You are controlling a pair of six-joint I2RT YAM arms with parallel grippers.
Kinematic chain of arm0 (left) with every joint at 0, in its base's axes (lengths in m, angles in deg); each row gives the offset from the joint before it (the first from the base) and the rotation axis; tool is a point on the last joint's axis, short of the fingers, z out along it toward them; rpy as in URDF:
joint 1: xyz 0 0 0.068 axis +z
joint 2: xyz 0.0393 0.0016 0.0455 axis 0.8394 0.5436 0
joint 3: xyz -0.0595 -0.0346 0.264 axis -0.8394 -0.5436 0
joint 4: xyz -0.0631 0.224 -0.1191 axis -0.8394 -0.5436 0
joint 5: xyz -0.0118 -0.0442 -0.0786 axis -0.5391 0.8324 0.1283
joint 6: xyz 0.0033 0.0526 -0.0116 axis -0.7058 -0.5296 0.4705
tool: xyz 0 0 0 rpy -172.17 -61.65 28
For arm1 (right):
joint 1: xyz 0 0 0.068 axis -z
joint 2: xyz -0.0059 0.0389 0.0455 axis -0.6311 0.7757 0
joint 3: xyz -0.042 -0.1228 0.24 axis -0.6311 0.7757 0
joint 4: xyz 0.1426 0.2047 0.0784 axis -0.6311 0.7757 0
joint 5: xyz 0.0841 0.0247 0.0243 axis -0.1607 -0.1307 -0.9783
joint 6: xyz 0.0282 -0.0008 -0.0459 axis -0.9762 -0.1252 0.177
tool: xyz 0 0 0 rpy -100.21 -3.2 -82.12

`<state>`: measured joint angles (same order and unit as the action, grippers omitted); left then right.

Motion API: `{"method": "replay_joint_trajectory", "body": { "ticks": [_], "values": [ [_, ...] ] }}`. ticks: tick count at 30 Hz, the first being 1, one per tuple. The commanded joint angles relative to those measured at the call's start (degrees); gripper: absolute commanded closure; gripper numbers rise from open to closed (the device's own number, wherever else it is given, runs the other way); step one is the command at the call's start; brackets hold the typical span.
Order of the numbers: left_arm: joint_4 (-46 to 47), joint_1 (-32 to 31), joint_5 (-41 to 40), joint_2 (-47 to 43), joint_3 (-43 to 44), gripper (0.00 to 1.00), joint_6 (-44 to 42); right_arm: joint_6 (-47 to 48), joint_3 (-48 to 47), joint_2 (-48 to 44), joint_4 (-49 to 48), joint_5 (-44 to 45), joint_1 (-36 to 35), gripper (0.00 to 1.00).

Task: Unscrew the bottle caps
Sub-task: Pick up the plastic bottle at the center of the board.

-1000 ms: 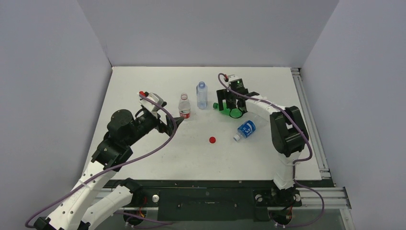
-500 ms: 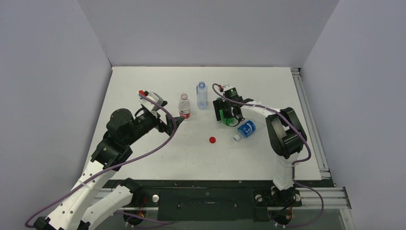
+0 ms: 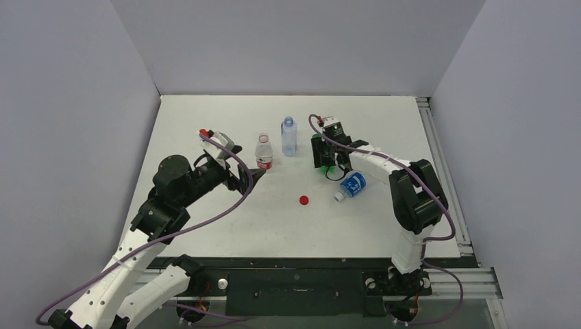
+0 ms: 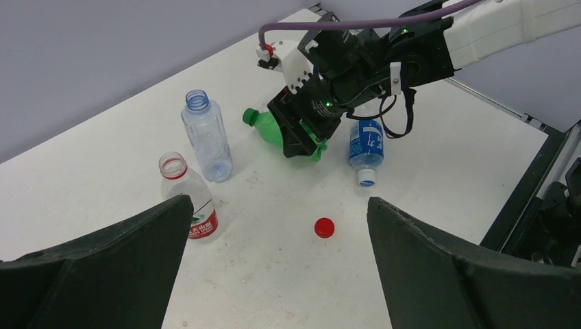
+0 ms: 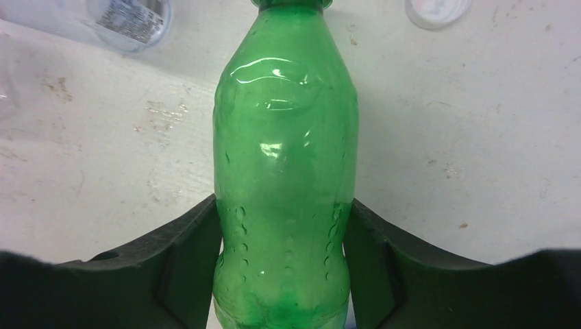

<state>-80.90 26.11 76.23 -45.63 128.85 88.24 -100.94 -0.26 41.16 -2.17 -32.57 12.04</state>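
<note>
Table (image 3: 384, 123): four bottles (image 3: 264, 152), one red cap (image 3: 303, 200); right end effector (image 3: 327, 162) grips green bottle (image 5: 284, 151), left end effector (image 3: 250, 177) wide

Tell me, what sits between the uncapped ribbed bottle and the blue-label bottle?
The green bottle, lying on its side with the right arm's jaws around it. The left wrist and top views both show it.

bare table (image 3: 274, 233) around red cap (image 3: 303, 200), bottles (image 3: 264, 152) behind

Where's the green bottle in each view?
Top external: green bottle lying right of centre, mostly under the right gripper.
Left wrist: green bottle upper centre, neck pointing left.
Right wrist: green bottle fills the centre, between the fingers.
Shared landmark: the right gripper closed around it.
</note>
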Motion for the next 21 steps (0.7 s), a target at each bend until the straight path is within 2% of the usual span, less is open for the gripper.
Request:
{"method": "replay_joint_trajectory", "body": {
  "ticks": [1,6,10,12,15,18,21],
  "values": [
    [2.97,0.29,2.05,0.36,2.41,0.03,1.1,-1.77,-0.57,-7.4,-2.11,1.12,-0.14,0.71],
    [4.86,0.29,2.74,1.56,2.93,0.03,3.68,-4.52,3.41,-16.53,-3.22,3.67,-0.41,0.75],
    [8.03,0.23,3.79,3.02,4.62,0.04,7.39,-7.27,8.85,-33.96,-9.31,4.77,-3.05,0.76],
    [10.01,0.21,4.89,3.85,5.54,0.04,10.97,-7.39,10.11,-40.29,-12.84,4.82,-6.65,0.76],
    [11.68,0.37,3.1,5.5,7.96,0.03,16.51,-7.13,9.69,-45.27,-15.48,3.24,-12.8,0.76],
    [11.78,1.76,1.29,7.29,11.1,0.04,25.59,-8.34,9.64,-48.76,-19.59,0.94,-16.03,0.76],
    [14.69,4.58,4.66,8.34,12.44,0.03,31.99,-8.99,8.7,-49.46,-22.18,-1.34,-20.06,0.76]
  ]
}}
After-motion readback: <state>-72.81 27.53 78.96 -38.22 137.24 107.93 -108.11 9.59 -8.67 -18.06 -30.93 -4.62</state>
